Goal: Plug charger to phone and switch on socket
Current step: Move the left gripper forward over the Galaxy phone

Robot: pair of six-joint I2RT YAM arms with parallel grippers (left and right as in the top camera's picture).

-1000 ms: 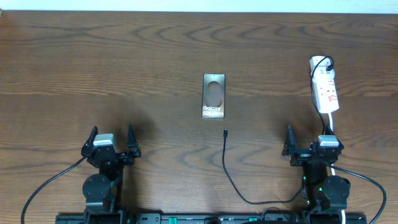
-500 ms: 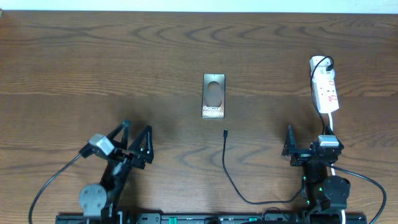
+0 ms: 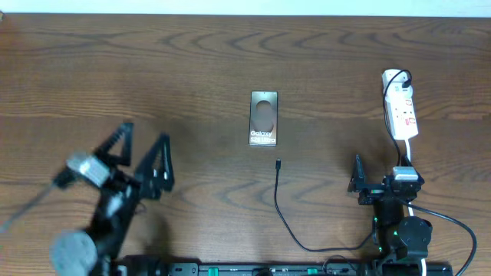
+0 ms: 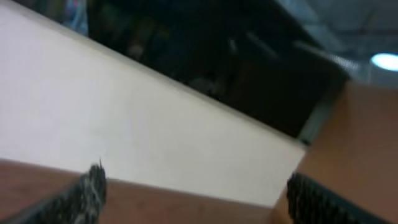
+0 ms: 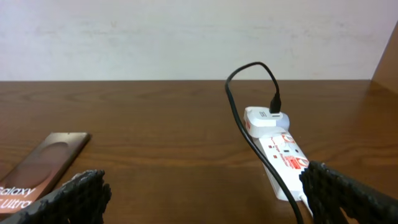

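The phone [image 3: 263, 118] lies flat mid-table, a dark brownish slab with white lettering; its corner also shows in the right wrist view [image 5: 46, 158]. The charger [image 3: 279, 201], a thin black cable, curves from its tip [image 3: 278, 162] just below the phone toward the front edge. At the right stands the white socket [image 3: 400, 112], which the right wrist view shows [image 5: 281, 154] with a black plug in its far end. My left gripper [image 3: 143, 135] is raised at the left, open and empty, blurred. Below the socket, my right gripper [image 3: 381, 165] rests open and empty.
The left wrist view is blurred, showing its fingers [image 4: 87, 194], a pale wall and a strip of the wooden table [image 4: 186, 208]. A black cord [image 5: 249, 134] runs along the socket, and a white cord [image 3: 407, 153] leads from the socket toward my right arm.
My left arm has lifted and swung toward the left, its gripper rising and tilting, blurred in motion. The right arm, phone, charger and socket have not moved.
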